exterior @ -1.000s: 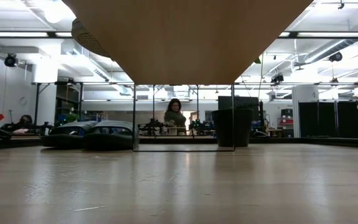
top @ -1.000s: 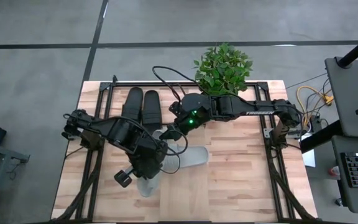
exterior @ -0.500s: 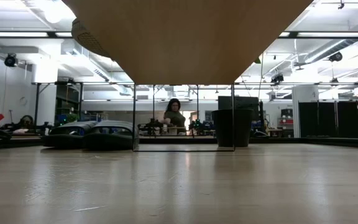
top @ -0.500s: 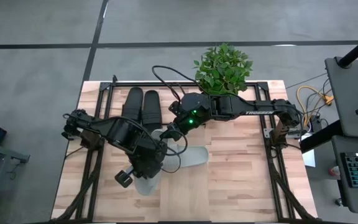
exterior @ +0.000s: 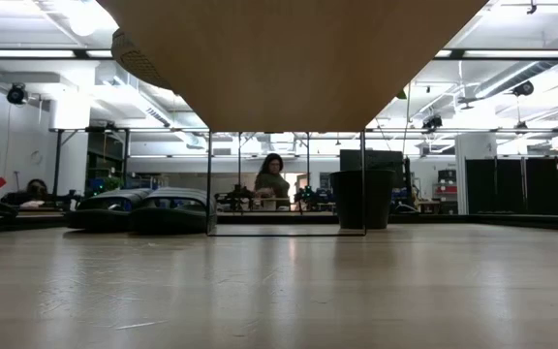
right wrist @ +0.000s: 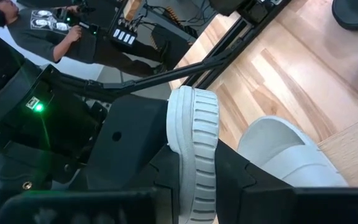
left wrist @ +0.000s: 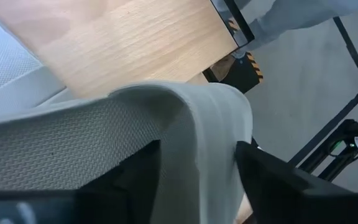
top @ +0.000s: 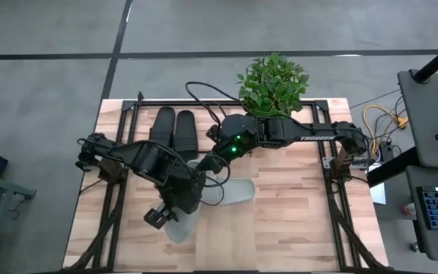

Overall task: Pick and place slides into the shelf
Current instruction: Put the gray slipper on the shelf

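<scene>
Two black slides (top: 173,129) lie side by side at the table's far side, left of the middle. One pale grey slide (top: 177,227) lies under my left gripper (top: 182,204), whose open fingers stand on either side of its strap (left wrist: 207,137). My right gripper (top: 206,164) is shut on the same grey slide (top: 233,190). In the low view the shelf (exterior: 298,58) shows as a pale wood panel overhead, and the black slides (exterior: 139,208) show far off. My left gripper (left wrist: 197,162) has the grey strap's edge between its spread fingers (left wrist: 135,180); I cannot tell whether they touch it. My right gripper (right wrist: 197,180) pinches the grey slide's ribbed sole rim (right wrist: 191,143) between its two fingers, one on each face of the sole. The fingers lie along the sole. Whether the slide rests on the table, I cannot tell.
A potted plant (top: 272,84) stands at the far edge, with a black cable (top: 204,91) looping beside it. Black arm frames (top: 116,205) (top: 333,175) run along both sides of the table. A person (exterior: 272,179) sits in the room beyond; another person (right wrist: 42,25) shows in the right wrist view.
My left arm's wrist has turned a little above the near grey slide. Both grey slides and the black pair lie where they were.
</scene>
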`<state>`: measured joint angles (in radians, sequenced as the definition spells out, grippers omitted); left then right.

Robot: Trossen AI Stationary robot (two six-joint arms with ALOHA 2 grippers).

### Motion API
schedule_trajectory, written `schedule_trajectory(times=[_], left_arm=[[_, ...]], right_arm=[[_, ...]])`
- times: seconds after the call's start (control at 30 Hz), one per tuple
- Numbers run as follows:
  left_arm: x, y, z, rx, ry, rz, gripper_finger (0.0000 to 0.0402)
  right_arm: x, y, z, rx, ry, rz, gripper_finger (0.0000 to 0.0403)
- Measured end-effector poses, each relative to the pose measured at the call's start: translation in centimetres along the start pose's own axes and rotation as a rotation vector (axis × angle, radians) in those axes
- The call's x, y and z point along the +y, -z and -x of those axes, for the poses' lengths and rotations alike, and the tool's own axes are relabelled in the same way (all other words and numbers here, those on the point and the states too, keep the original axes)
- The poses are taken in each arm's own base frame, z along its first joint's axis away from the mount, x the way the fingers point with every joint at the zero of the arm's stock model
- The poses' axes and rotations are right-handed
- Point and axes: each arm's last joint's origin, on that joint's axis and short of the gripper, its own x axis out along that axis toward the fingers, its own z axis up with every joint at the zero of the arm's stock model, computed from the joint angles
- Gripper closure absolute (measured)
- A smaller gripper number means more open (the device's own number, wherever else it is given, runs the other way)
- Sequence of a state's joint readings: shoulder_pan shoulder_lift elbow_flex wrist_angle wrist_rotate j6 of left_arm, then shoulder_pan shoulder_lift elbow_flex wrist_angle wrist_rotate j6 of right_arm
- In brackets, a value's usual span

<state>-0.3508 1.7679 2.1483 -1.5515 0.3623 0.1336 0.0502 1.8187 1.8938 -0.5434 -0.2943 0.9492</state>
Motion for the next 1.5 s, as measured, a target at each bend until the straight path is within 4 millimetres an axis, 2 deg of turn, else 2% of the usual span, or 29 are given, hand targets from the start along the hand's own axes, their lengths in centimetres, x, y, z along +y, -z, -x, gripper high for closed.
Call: schedule_trajectory(times=[0.13, 0.3, 0.83, 1.27, 1.5], left_arm=[[0.0, -0.1, 0.0, -0.008, 0.000, 0.028, 0.0165], [0.0, -0.2, 0.1, -0.025, 0.001, 0.050, 0.0147], [-0.3, 0.2, 0.9, -0.045, 0.012, 0.090, 0.0146], [0.7, 0.9, 3.1, -0.095, -0.185, 0.121, 0.0145], [0.2, 1.6, 5.1, -0.156, -0.277, 0.164, 0.0145]], right_arm=[[0.0, 0.0, 0.0, -0.001, 0.001, 0.000, 0.0354], [0.0, -0.1, 0.0, -0.002, 0.000, 0.006, 0.0354], [-0.6, -0.7, 0.3, 0.000, 0.007, 0.013, 0.0354], [-0.7, -0.6, 0.3, 0.013, 0.021, 0.013, 0.0354], [-1.1, -0.8, 0.4, -0.005, 0.056, 0.012, 0.0354]])
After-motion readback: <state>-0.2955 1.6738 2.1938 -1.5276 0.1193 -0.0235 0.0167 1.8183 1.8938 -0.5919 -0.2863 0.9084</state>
